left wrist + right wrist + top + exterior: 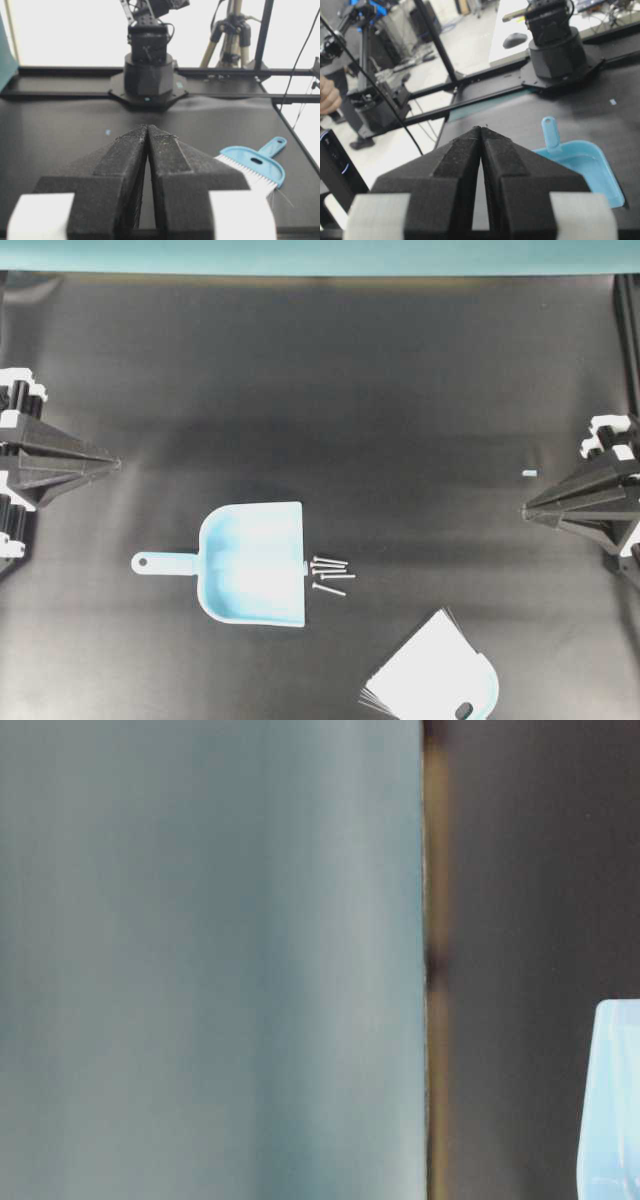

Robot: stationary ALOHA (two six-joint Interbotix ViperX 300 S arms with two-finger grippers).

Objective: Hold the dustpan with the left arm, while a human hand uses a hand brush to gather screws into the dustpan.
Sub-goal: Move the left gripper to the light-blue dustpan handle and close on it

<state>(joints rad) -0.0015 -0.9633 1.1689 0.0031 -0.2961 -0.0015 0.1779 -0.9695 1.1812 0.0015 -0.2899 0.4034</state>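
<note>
Left gripper [115, 464] clenched on nothing at the mat's left edge, well apart from dustpan [255, 562]; screws [330, 574] just beside its mouth.

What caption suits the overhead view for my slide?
Before sweeping: dustpan faces the screws, brush nearby, left gripper and right gripper shut, apart.

Dustpan [252, 562]: light blue plastic. Screws [330, 574]: silver. Hand brush [440, 680]: blue back, white bristles. Table mat [320, 390]: plain black. Gripper fingers [70, 465]: black, white trim blocks. Speck [530, 472]: pale blue.
</note>
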